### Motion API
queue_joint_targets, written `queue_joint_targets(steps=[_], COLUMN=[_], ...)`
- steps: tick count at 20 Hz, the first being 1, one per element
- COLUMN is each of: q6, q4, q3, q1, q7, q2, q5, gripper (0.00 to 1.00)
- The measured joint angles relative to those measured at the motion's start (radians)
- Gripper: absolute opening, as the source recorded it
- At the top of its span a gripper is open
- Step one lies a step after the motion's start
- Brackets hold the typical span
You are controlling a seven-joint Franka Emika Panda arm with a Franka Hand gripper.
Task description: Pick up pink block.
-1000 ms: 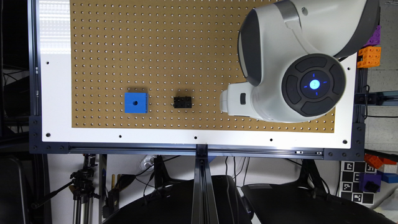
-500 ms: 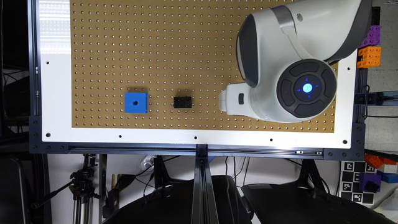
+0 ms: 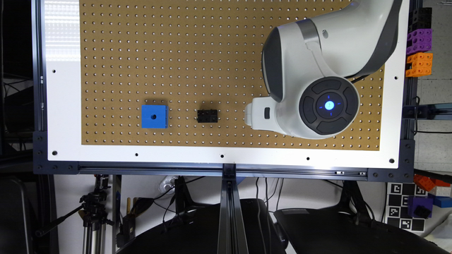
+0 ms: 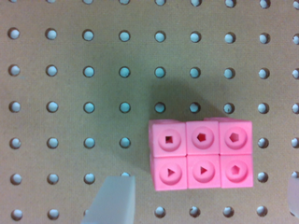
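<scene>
Lining up over the pink block [image 4: 201, 154] was the step in hand, as I judged it: the block was not yet grasped. In the wrist view it lay flat on the pegboard [image 4: 70, 93], six round recesses facing up, in two rows of three. One pale fingertip [image 4: 112, 198] of the gripper [image 4: 202, 198] showed near one short end of the block, apart from it, and a sliver of the second finger showed beyond the other short end. So the jaws were spread wide, wider than the long side of the block, and they held nothing and touched nothing.

In the exterior view the arm [image 3: 317, 70] hung over the board near its edge at the exterior view's right, and the block was under it, hidden. A black block [image 3: 207, 115] and a blue cube [image 3: 154, 116] sat well apart from it, toward the exterior view's left.

The next move, I think, called for centring the block between the fingers, going straight down, then closing on its short ends
</scene>
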Motion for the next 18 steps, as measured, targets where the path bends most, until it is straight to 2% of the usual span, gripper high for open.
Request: queue_joint_targets(steps=[6,11,18], q6=[0.021,0.071,0.079], q4=[0.001,0.002,0.003], q3=[-0.001,-0.002,-0.003], q1=[0.000,0.000,0.000], q7=[0.000,0.000,0.000], q2=[0.027,0.074,0.085], q5=[-0.0001,-0.0007,-0.0007], gripper=[1.00,1.00,1.00])
